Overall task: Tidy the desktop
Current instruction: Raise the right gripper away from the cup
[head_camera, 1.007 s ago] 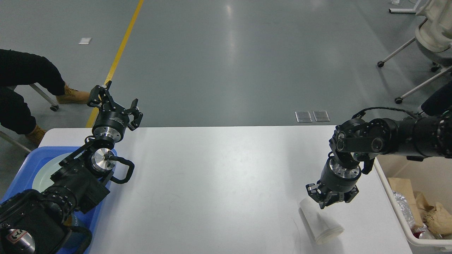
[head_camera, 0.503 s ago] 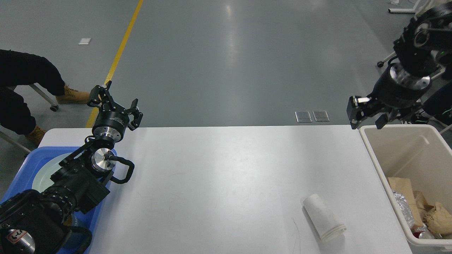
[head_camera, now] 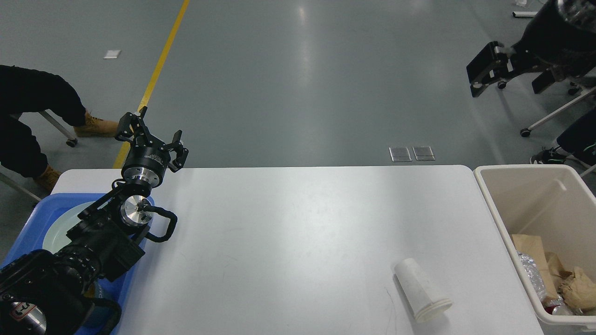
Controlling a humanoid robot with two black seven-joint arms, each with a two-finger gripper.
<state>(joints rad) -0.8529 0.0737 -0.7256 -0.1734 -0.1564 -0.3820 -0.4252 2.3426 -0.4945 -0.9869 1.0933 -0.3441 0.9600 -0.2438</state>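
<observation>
The white desktop (head_camera: 302,223) fills the middle of the head view. A white paper cup (head_camera: 421,291) lies on its side near the front right of the desktop, with nothing holding it. My left gripper (head_camera: 152,137) is open and empty, raised over the desktop's far left corner above the blue tray (head_camera: 23,223). My right gripper (head_camera: 510,77) is open and empty, high at the upper right, above the desktop's right end near the beige bin (head_camera: 489,204) and far from the cup.
The blue tray at the left holds a pale plate (head_camera: 58,230), partly hidden by my left arm. The beige bin at the desktop's right end holds crumpled brown paper (head_camera: 577,286) and foil (head_camera: 533,274). A seated person's legs (head_camera: 32,100) and chair legs stand on the floor.
My right gripper has left the cup and swung up and away to the upper right. The cup stays lying on the desktop, slightly shifted. The left arm has not moved.
</observation>
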